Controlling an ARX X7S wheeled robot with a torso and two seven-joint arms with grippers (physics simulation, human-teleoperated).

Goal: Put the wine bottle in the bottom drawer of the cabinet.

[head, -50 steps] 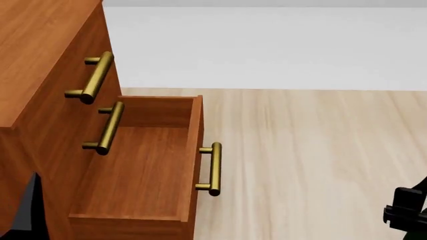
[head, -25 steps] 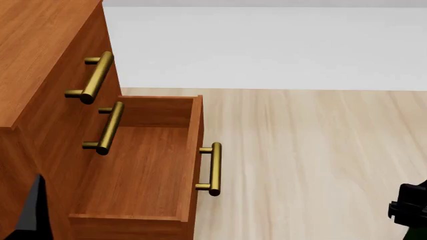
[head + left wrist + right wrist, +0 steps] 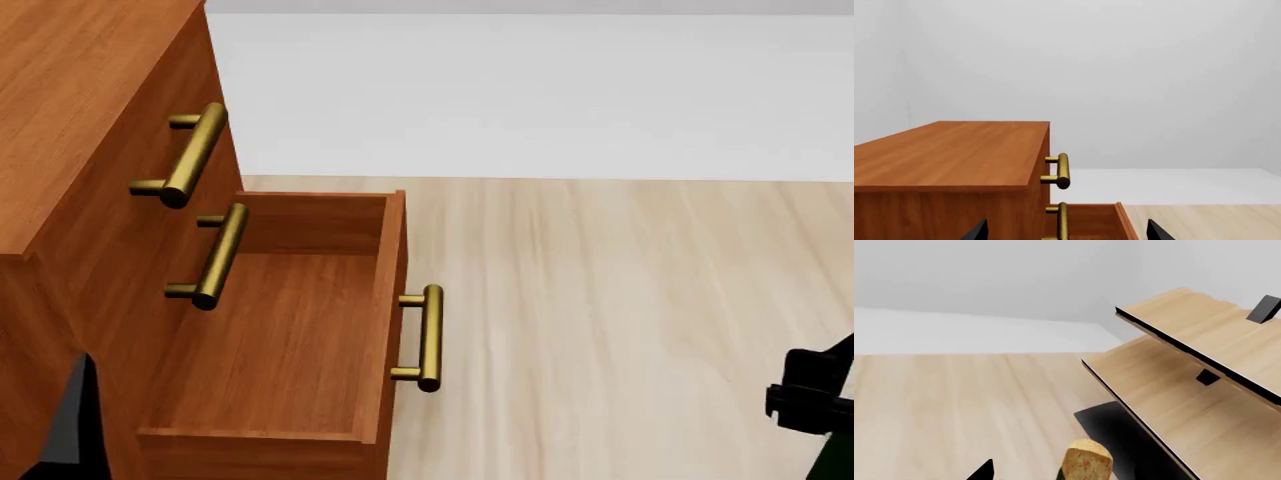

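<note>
While the bottom drawer (image 3: 274, 340) already stands pulled out of the cabinet (image 3: 80, 110) and shows a bare floor, the bottle is not yet inside it.

Head view, progress: opening seems done; carrying and placing seem left.
Head view, right gripper (image 3: 809, 398): only a black part shows at the picture's edge, well apart from the drawer; a dark green patch just below it is probably the wine bottle (image 3: 841, 462).
Head view, surface: the floor (image 3: 627, 300) is pale wood planks, meeting a plain white wall.

Left wrist view, left gripper (image 3: 1064, 231): two black tips (image 3: 977, 232) stand spread apart, nothing between them, near the cabinet's side.
Left wrist view, room: white walls, no other furniture.

Right wrist view, bottle: its tan cork top (image 3: 1087, 460) rises between the claw parts, so the bottle seems held; whether the claw truly pinches it cannot be told.
Right wrist view, room: a light wooden rack (image 3: 1201, 365) with a black base stands beside.
</note>
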